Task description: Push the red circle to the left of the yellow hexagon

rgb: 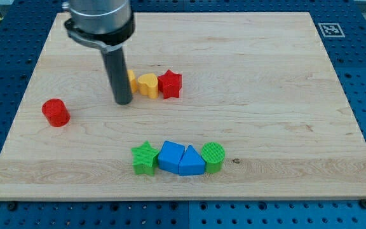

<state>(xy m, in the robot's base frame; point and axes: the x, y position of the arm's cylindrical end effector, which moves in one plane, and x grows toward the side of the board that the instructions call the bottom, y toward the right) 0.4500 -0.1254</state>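
Observation:
The red circle (56, 112) lies at the view's left on the wooden board (253, 76). The yellow hexagon (131, 80) sits near the middle top, half hidden behind my rod. A yellow heart (148, 84) and a red star (169, 84) touch it in a row to its right. My tip (123, 102) rests on the board just below and left of the yellow hexagon, well to the right of the red circle.
A row of blocks lies near the view's bottom: green star (144, 158), blue block (169, 156), blue triangle (192, 161), green circle (213, 156). A black-and-white marker (331, 29) is at the top right corner.

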